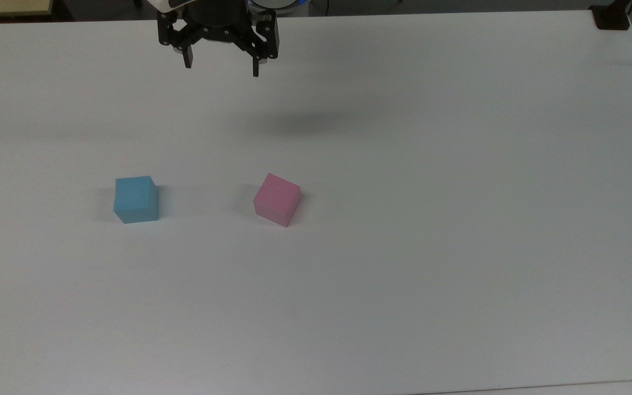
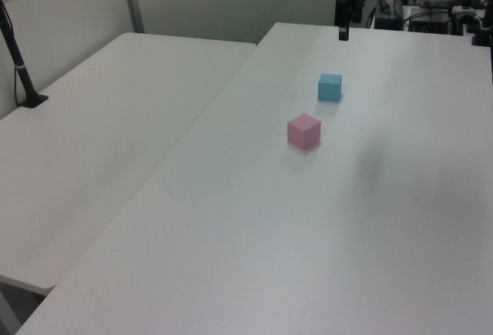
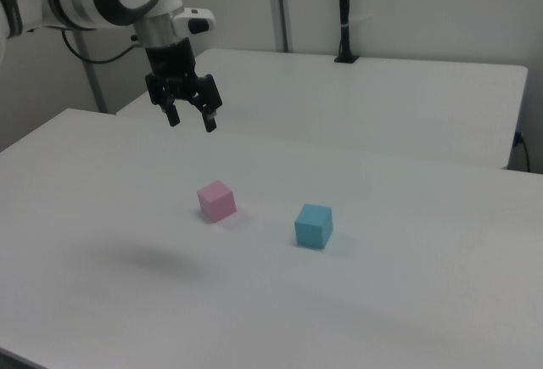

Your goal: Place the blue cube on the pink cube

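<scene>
The blue cube (image 1: 136,199) (image 2: 330,87) (image 3: 314,225) rests on the white table, in the top view to the left of the pink cube (image 1: 277,199) (image 2: 304,131) (image 3: 216,200). The two cubes stand apart, each flat on the table. My gripper (image 1: 221,69) (image 3: 193,120) hangs high above the table's far edge in the top view, open, with nothing between its fingers. In the left view the gripper (image 2: 343,35) shows edge-on behind the blue cube.
A second white table (image 2: 100,135) adjoins this one on the left view's left. A black post (image 2: 19,65) stands on it. Equipment sits past the table's far end (image 2: 439,0). A black clamp (image 1: 611,16) sits at the top view's upper right corner.
</scene>
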`<state>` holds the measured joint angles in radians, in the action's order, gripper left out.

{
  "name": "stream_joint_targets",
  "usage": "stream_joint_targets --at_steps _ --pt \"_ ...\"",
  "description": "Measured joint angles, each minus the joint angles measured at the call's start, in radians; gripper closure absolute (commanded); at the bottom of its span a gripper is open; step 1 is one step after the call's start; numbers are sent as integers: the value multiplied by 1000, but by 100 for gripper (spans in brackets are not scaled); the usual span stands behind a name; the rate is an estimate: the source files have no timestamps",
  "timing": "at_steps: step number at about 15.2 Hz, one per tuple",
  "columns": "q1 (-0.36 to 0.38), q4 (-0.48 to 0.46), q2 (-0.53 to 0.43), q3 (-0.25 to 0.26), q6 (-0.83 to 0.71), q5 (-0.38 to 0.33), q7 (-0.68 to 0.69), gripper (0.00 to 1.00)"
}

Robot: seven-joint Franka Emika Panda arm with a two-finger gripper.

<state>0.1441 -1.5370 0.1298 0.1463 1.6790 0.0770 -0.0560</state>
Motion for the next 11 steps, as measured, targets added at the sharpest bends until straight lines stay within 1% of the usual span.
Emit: stream_joint_targets --at_steps 6,11 --pt "0 0 0 0 0 0 13 0" --pt "-18 -8 5 0 0 -1 103 0"
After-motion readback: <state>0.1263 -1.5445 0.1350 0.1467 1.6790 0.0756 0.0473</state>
